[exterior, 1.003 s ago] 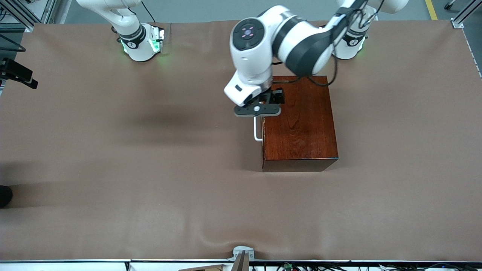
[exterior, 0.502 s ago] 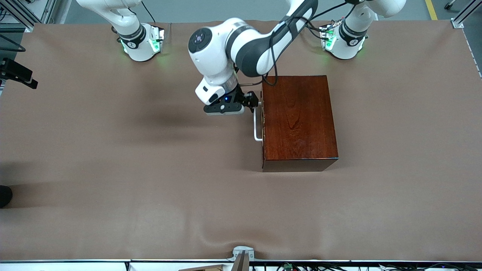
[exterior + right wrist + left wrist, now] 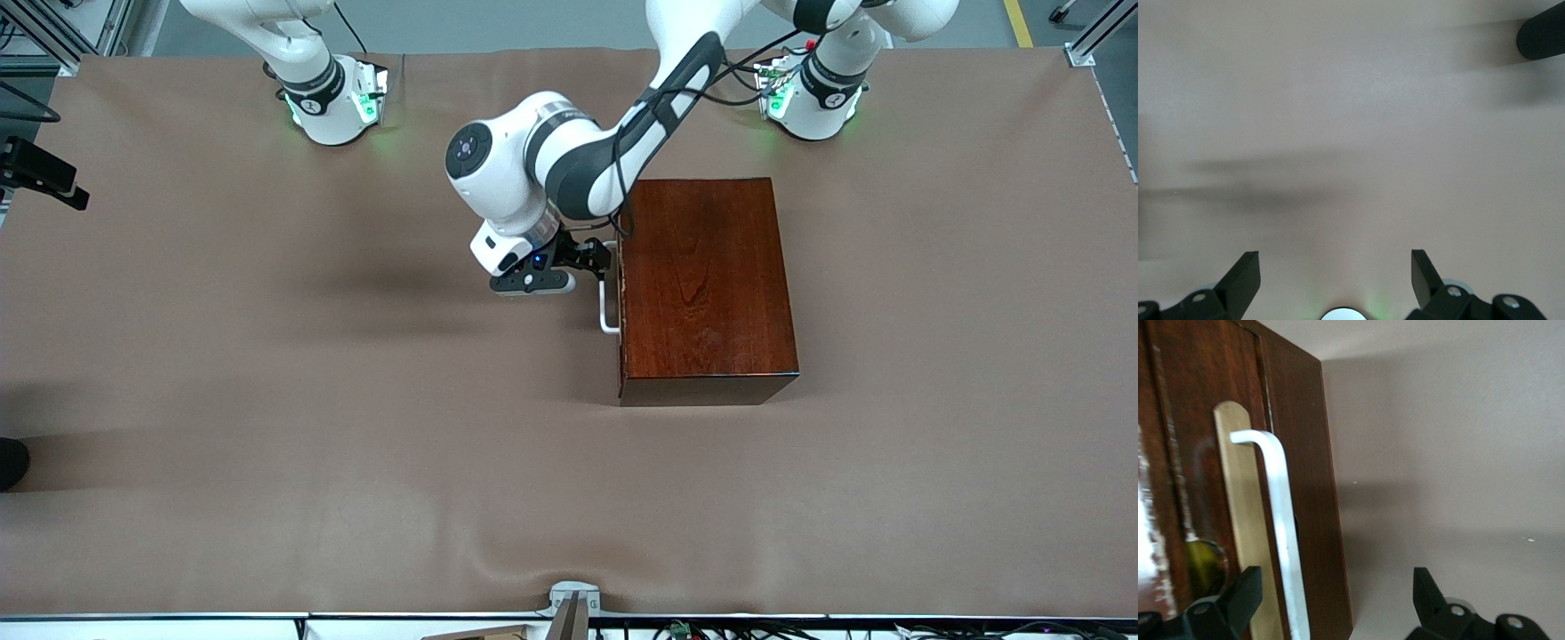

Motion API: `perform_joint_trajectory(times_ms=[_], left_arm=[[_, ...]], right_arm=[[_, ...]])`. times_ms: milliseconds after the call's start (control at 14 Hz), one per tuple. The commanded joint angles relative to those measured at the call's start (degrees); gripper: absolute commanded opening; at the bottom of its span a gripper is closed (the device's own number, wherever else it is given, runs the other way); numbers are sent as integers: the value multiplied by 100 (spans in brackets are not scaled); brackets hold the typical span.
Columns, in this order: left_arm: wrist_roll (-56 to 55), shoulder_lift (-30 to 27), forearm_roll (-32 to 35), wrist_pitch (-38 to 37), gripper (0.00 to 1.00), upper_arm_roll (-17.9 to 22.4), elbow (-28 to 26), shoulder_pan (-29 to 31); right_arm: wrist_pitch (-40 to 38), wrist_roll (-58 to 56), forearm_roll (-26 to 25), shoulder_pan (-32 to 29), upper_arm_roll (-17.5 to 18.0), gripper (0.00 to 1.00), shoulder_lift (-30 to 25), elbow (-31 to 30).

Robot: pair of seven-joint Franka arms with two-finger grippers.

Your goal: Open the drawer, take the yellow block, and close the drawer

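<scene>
Front view shows the glossy reddish-brown wooden box's drawer (image 3: 620, 302) shut, nothing done yet. Left pincer (image 3: 594, 260), fingers spread wide, sits at its white loop handle (image 3: 605, 307). Right pincer (image 3: 1335, 277) waits, fingers apart. Yellow block unseen.

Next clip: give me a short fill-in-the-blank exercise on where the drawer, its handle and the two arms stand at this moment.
1. The drawer of the wooden box is fully ____.
2. The left end effector sits in front of the drawer, at its white loop ____.
3. The left end effector's fingers are ____, with the handle between them.
4. The yellow block is ____ in every view.

Missing words: shut; handle; open; unseen
</scene>
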Motion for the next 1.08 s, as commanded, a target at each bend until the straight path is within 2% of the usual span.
perform_joint_trajectory(times_ms=[0, 502, 1003], left_arm=[[-193, 185, 136, -83, 100, 90, 175, -98], [-984, 203, 92, -101, 100, 72, 166, -81], [-1082, 247, 83, -101, 100, 72, 104, -63]], right_arm=[[10, -52, -56, -84, 41, 100, -3, 22], [19, -52, -56, -111, 41, 100, 6, 22], [27, -52, -56, -111, 41, 100, 15, 22]])
